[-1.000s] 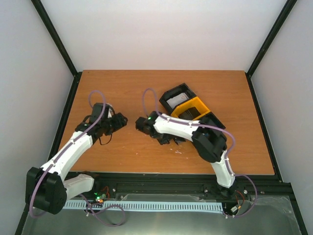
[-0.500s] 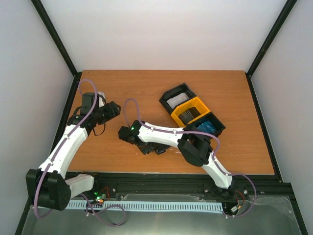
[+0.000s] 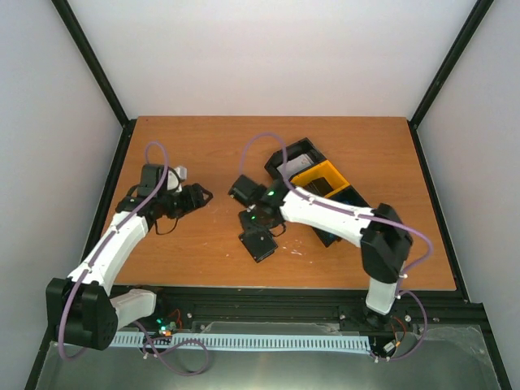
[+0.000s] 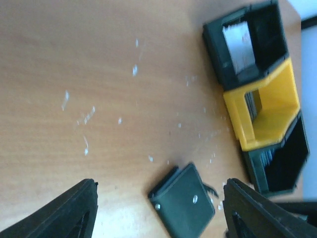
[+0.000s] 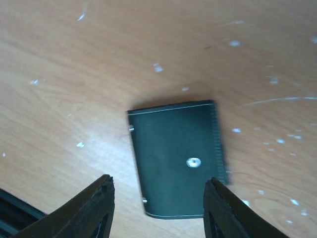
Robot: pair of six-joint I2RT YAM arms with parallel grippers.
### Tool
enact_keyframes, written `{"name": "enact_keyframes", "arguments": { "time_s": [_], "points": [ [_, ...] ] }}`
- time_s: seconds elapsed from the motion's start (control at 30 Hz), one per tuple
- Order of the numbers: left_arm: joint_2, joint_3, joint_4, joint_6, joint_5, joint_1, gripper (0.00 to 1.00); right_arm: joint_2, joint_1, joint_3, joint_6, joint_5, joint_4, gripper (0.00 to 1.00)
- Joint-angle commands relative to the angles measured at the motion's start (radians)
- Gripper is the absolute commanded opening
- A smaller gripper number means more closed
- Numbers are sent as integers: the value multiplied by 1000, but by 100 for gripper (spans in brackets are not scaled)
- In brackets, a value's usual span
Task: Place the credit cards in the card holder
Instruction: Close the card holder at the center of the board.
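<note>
The card holder (image 5: pixel 176 158) is a small black folded case with metal studs, lying flat and closed on the wooden table (image 3: pixel 195 146). My right gripper (image 5: pixel 158 210) hovers over it, open, one finger on each side and neither touching it. From above, the right gripper (image 3: pixel 253 223) sits just behind the card holder (image 3: pixel 261 242). My left gripper (image 3: pixel 199 197) is open and empty to its left, facing the card holder (image 4: pixel 185 206). Grey-white credit cards (image 4: pixel 237 42) stand in the far compartment of the tray (image 4: pixel 233 106).
The three-compartment black-and-yellow tray (image 3: pixel 325 172) lies at the back right, partly under the right arm. Its yellow middle bin (image 4: pixel 277 119) and near black bin (image 4: pixel 290 148) hold more cards on edge. A black frame borders the table.
My right gripper has opened and let go of the card holder, which now lies free on the table slightly left of where it was. The left gripper swung out and came back toward the centre.
</note>
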Motion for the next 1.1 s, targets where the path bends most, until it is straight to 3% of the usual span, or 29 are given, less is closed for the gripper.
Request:
{"name": "enact_keyframes", "arguments": {
  "time_s": [0.0, 0.1, 0.23, 0.43, 0.6, 0.77, 1.0, 1.07],
  "points": [
    [-29, -94, 40, 18, 180, 1, 70, -94, -83, -124, 34, 36, 77, 49],
    [-45, -168, 76, -40, 194, -35, 69, -121, -128, -194, -37, 43, 85, 49],
    [-69, -280, 174, -144, 190, -133, 70, -124, -146, -274, -275, -94, 174, 50],
    [-70, -393, 286, -224, 193, -177, 69, -99, -147, -277, -354, -114, 227, 48],
    [-61, -407, 295, -219, 181, -178, 70, -50, -147, -249, -339, -67, 211, 31],
    [-59, -424, 305, -224, 181, -177, 69, -41, -147, -248, -337, -23, 191, 25],
    [-30, -435, 312, -226, 195, -180, 69, -40, -148, -257, -323, -56, 190, 3],
    [-15, -438, 323, -229, 201, -187, 69, -45, -151, -260, -301, -73, 196, 3]
  ]
}}
